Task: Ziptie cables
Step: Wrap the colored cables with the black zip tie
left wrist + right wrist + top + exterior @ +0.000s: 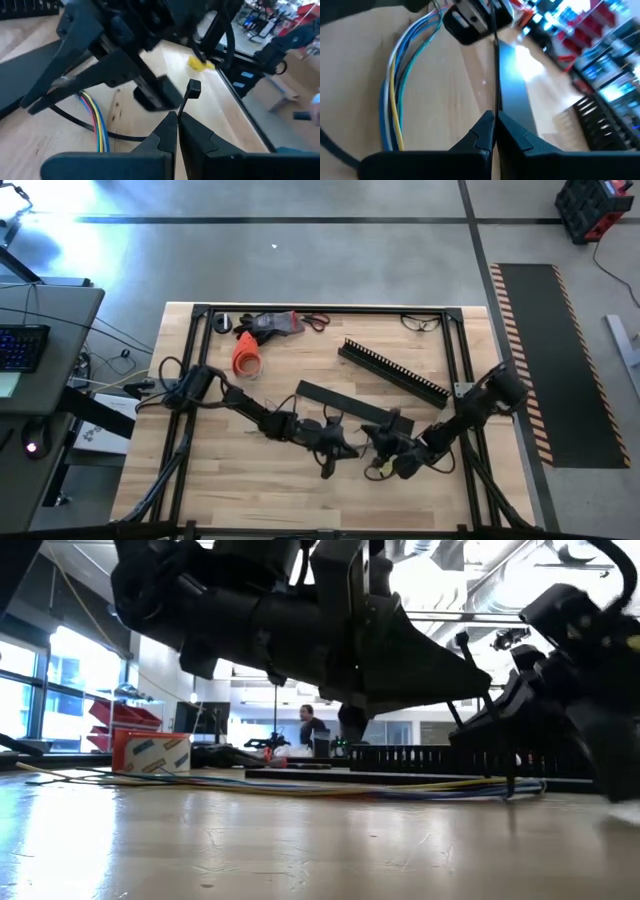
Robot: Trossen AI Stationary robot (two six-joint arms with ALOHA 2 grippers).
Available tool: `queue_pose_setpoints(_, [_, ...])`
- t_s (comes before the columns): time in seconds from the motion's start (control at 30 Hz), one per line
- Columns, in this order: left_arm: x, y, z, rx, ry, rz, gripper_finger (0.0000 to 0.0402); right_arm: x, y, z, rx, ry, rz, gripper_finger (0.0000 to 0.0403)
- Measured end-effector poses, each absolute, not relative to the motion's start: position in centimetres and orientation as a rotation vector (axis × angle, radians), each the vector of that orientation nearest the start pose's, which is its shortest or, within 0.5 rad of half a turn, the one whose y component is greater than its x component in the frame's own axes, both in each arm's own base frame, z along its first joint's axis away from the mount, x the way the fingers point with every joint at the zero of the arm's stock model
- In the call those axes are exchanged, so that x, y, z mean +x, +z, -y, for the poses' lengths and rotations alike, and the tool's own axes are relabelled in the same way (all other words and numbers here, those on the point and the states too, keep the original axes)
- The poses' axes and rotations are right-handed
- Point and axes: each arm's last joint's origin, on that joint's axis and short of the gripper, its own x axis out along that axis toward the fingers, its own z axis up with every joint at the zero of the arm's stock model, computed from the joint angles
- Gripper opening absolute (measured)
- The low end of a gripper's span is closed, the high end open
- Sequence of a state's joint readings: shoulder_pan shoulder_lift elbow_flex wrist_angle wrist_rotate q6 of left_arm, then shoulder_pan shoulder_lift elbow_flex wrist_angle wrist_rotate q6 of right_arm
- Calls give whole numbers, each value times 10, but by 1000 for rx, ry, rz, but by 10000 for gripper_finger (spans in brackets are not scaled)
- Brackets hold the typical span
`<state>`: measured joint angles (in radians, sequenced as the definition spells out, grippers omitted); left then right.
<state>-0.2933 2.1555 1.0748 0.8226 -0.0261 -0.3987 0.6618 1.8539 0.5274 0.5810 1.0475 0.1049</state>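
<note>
The cables (400,85) are a loose bunch of thin blue, white, yellow and teal wires lying flat on the wooden table; they also show in the left wrist view (95,117) and as a long low bundle in the low view (400,788). A thin black zip tie (495,60) runs between both grippers above the table, beside the bunch. My left gripper (335,445) and my right gripper (388,448) face each other near the table's near middle. Each is shut on the tie. Whether the tie loops around the wires is hidden by the fingers. My left gripper (177,117) pinches the zip tie's thin strap (181,106) between its two fingertips, a short way below the tie's square head (193,88), which sticks out past the fingers, clear of the table. My right gripper (494,117) pinches the strap (495,97) between its fingertips. From there the strap's free end sticks out ahead, while the rest sags in a curve to the left gripper.
A black comb-toothed channel (395,370) and a flat black bar (350,405) lie just beyond the grippers. An orange roll (246,358), a red-and-black tool (275,323) and glasses (420,322) sit by the far edge. A small yellow piece (383,468) lies near the right gripper.
</note>
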Motion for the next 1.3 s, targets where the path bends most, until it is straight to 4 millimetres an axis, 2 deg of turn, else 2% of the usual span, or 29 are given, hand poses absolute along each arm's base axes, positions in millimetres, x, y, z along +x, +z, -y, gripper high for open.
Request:
queue_pose_setpoints(0.17, [411,111,117,-419,-251,-327,0,235,61,-153,-487,-404,-415,0])
queue_pose_setpoints(0.37, [404,120,113,-424,-197,-467,0,253,53,-150,-456,-286,-274,0])
queue_pose_setpoints(0.6, [377,150,117,-304,-3,-646,0,278,48,-116,-398,-225,-157,0])
queue_pose_setpoints(0.9, [351,181,120,-163,212,-663,0,305,55,-85,-488,-285,-143,0])
queue_pose_setpoints(1.03, [342,203,118,-129,251,-615,0,309,59,-65,-375,-370,-129,0])
queue_pose_setpoints(1.1, [341,210,118,-109,233,-588,0,310,60,-62,-316,-386,-119,0])
queue_pose_setpoints(1.2, [347,209,120,-98,169,-540,0,309,60,-67,-257,-362,-103,0])
queue_pose_setpoints(1.3, [350,193,123,-105,87,-513,0,306,60,-76,-262,-380,-104,0])
